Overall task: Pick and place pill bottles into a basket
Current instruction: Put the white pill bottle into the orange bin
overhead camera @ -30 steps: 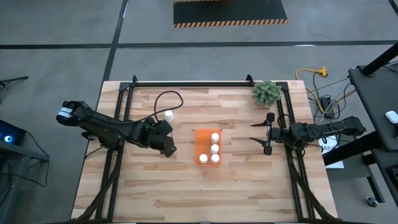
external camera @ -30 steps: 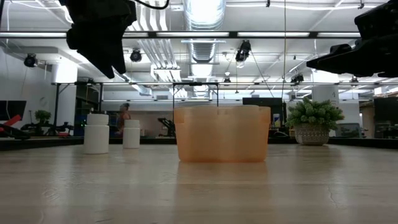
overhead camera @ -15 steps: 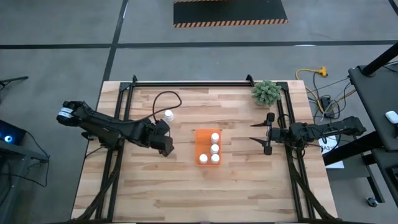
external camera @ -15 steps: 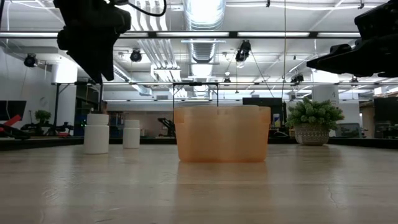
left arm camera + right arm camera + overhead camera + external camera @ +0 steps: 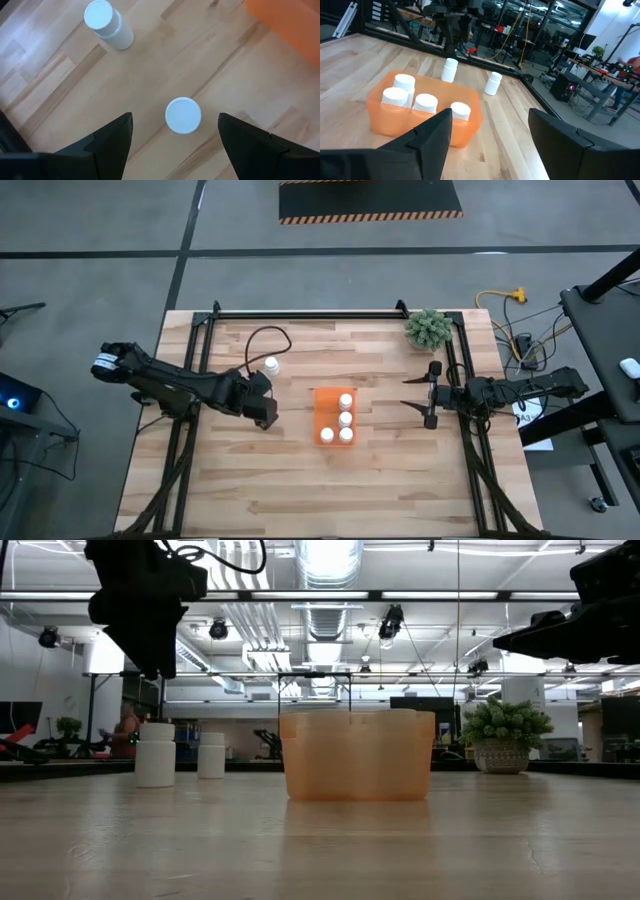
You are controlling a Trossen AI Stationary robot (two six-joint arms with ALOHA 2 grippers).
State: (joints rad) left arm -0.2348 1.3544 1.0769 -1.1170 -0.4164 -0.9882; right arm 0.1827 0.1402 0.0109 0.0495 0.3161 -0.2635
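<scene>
My left gripper [image 5: 175, 131] hangs above the table [image 5: 240, 490] with its fingers spread wide, directly over a pill bottle [image 5: 183, 115] that stands upright on the wood, its white cap centred in the gap and untouched. The left wrist view reveals this bottle; from overhead my arm hides it. A second loose bottle [image 5: 271, 365] stands a little farther from the orange basket [image 5: 325, 405], on the same side, clear in the high view and also in the left wrist view [image 5: 108, 25].

Four bottles sit in the basket, by the right wrist view: caps [image 5: 404, 81], [image 5: 395, 96], [image 5: 425, 103] and [image 5: 460, 110]. The high view shows all four of them [image 5: 346, 417], three in the row on the basket's far side from my left gripper. The low view shows none of them, only the basket's translucent wall [image 5: 357, 755] with the two loose bottles [image 5: 155, 753] beside it. That makes six bottles in all: four in, two out.

My right gripper [image 5: 416, 394] waits on the basket's opposite side, well apart from it, fingers open and empty. A green plant [image 5: 428, 328] stands at the table's corner beyond it.
</scene>
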